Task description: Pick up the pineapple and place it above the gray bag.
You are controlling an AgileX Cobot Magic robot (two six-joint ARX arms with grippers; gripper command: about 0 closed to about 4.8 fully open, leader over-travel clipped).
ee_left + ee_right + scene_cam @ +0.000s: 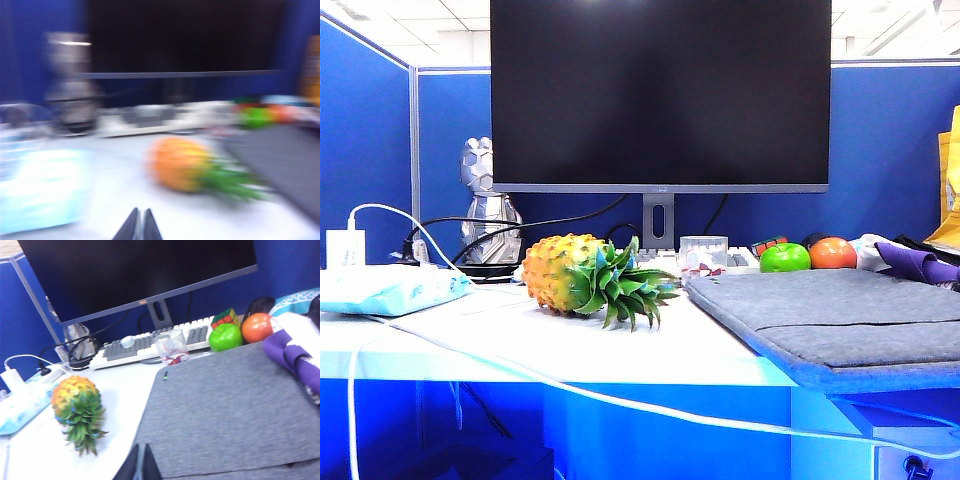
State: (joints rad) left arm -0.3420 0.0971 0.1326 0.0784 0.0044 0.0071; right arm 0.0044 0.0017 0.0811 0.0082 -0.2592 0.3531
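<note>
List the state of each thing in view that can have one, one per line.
pineapple: on its side, on the table, not held
gray bag: flat, nothing on it
monitor: screen dark
left gripper: shut, empty
right gripper: shut, empty, above the bag's edge

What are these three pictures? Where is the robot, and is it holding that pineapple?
The robot has two arms, each ending in two fingers that pinch. One picture comes from a camera facing the desk; no arm shows in it. The other two come from cameras on the robot's wrists. The left gripper and the right gripper show as dark tips, pressed shut and holding nothing. The left picture is blurry. On the table the pineapple lies on its side, not held. Beside it lies the gray bag, flat. Behind are a green apple, an orange fruit, a keyboard, a small clear cup and a big dark monitor.
</note>
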